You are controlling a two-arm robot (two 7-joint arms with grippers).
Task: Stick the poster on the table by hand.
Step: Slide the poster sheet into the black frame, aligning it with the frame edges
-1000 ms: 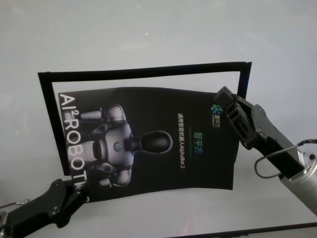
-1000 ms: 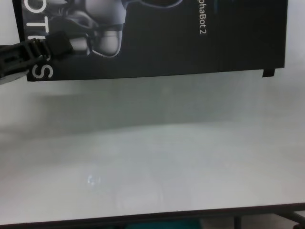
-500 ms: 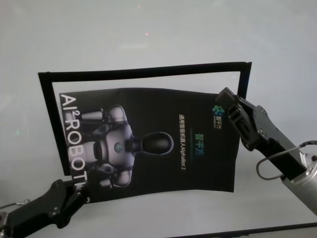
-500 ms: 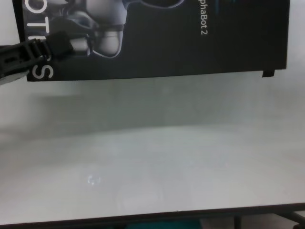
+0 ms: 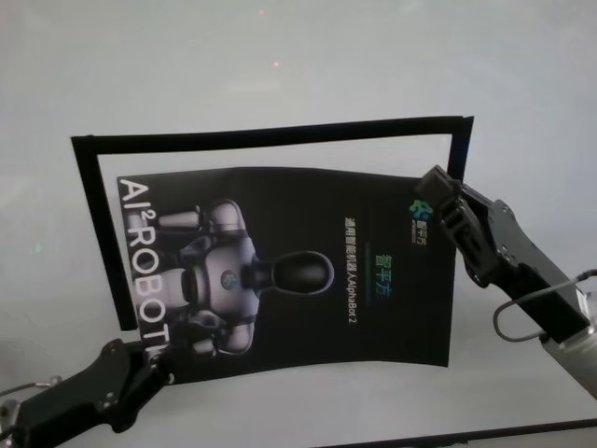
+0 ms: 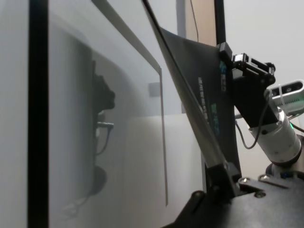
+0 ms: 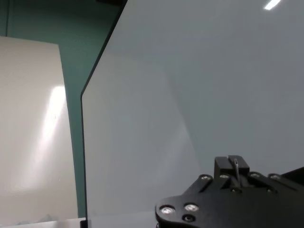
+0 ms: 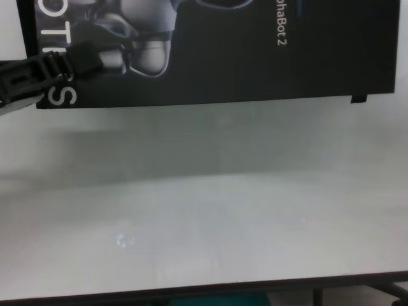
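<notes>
The poster (image 5: 289, 271), a black glossy sheet with a silver robot picture, hangs slightly curved just above the table (image 5: 280, 65). My left gripper (image 5: 149, 359) is shut on its near left corner, beside the white letters. My right gripper (image 5: 437, 191) is shut on the far part of its right edge. In the chest view the poster (image 8: 255, 64) fills the top, with the left gripper (image 8: 86, 56) clamped on it over the table (image 8: 204, 210). The left wrist view shows the poster (image 6: 199, 90) edge-on, running from the left gripper (image 6: 223, 168) to the right gripper (image 6: 228, 52).
Black tape strips lie on the table as an open frame: a long one along the far side (image 5: 270, 133), one down the left (image 5: 98, 233), and one down the right (image 5: 459, 149), mostly hidden by the poster. The table's dark front edge (image 8: 204, 290) runs close below.
The poster has shifted a little to the right and toward me, and is still curved. My right gripper moved right with it; the left gripper barely moved.
</notes>
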